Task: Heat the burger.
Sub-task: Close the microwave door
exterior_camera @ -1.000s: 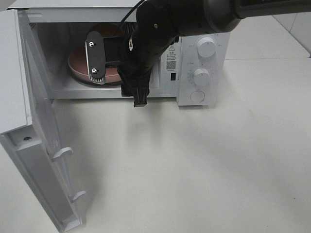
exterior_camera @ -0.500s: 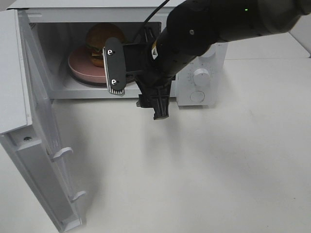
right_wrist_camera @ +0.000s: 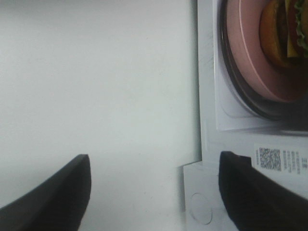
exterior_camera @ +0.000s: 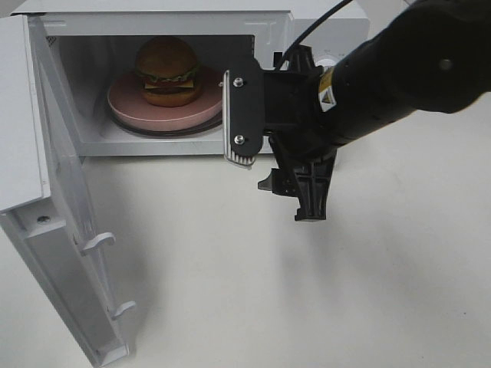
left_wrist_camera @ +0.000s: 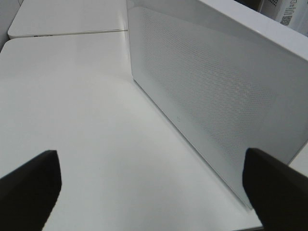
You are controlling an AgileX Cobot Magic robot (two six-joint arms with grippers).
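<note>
The burger [exterior_camera: 165,70], with a golden-brown bun, lettuce, cheese and a dark patty, sits on a round pink plate [exterior_camera: 201,109] inside the open microwave [exterior_camera: 153,19]. My right gripper [exterior_camera: 273,161] is open and empty. It hangs above the table just outside the oven's mouth, to the right of the plate. In the right wrist view the burger [right_wrist_camera: 286,29] and plate [right_wrist_camera: 245,43] show at the frame's edge, with the gripper [right_wrist_camera: 154,192] spread wide over bare table. My left gripper [left_wrist_camera: 149,192] is open and empty beside the outer face of the microwave's open door [left_wrist_camera: 216,96].
The microwave door [exterior_camera: 54,253] stands swung open toward the front left. The right arm [exterior_camera: 391,77] covers most of the control panel. The white table [exterior_camera: 322,291] stretches out in front.
My right gripper has pulled out of the microwave and moved right and toward the front. The burger on its plate stays inside, now in full view.
</note>
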